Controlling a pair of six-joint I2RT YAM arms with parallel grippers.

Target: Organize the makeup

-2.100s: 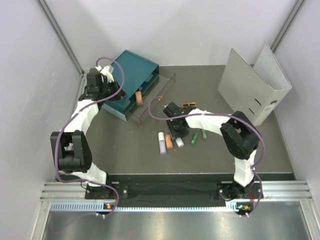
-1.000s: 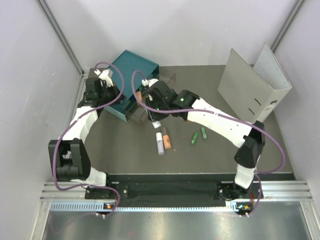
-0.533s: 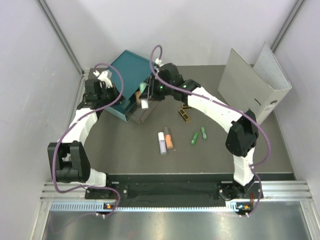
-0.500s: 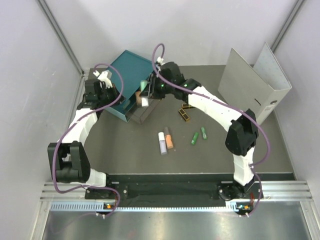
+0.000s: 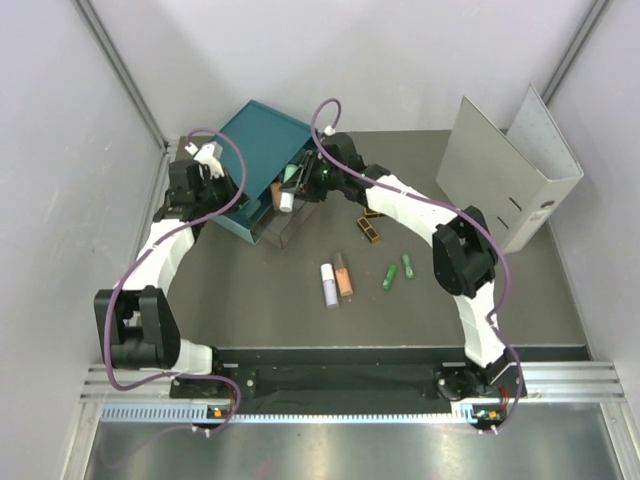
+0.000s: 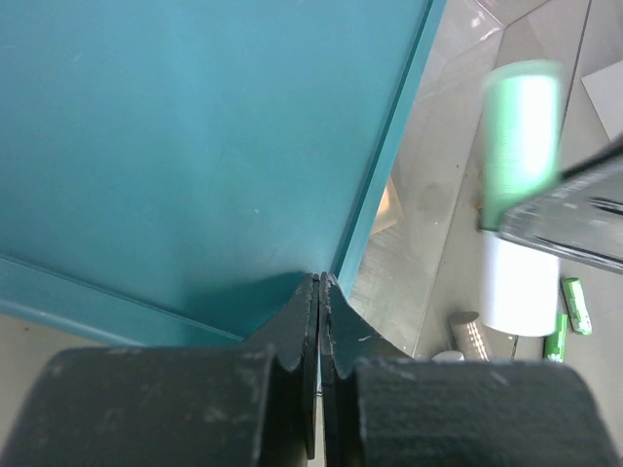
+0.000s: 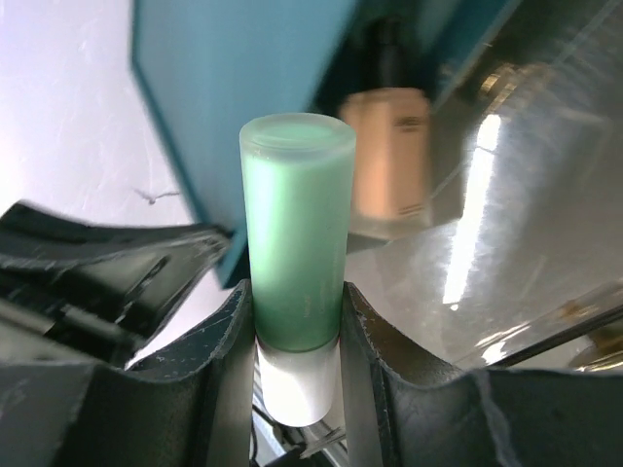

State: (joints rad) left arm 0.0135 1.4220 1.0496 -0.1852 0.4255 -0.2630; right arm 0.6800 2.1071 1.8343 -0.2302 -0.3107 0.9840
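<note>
My right gripper (image 5: 296, 187) is shut on a pale green tube with a white cap (image 7: 297, 282) and holds it over the pulled-out clear drawer (image 5: 300, 205) of the teal drawer box (image 5: 255, 150). The tube also shows in the left wrist view (image 6: 520, 146). A peach-orange bottle (image 7: 391, 146) lies in the drawer. My left gripper (image 6: 319, 292) is shut and rests on the teal box's top edge. On the table lie a white tube (image 5: 327, 285), a peach-orange tube (image 5: 344, 277), two bright green tubes (image 5: 398, 272) and two black-and-gold cases (image 5: 370, 225).
A large grey binder (image 5: 510, 170) stands open at the back right. Grey walls close in the table on the left, back and right.
My right gripper picked up the pale green tube from the table and carried it up and left to the open drawer. The left gripper stayed at the box.
</note>
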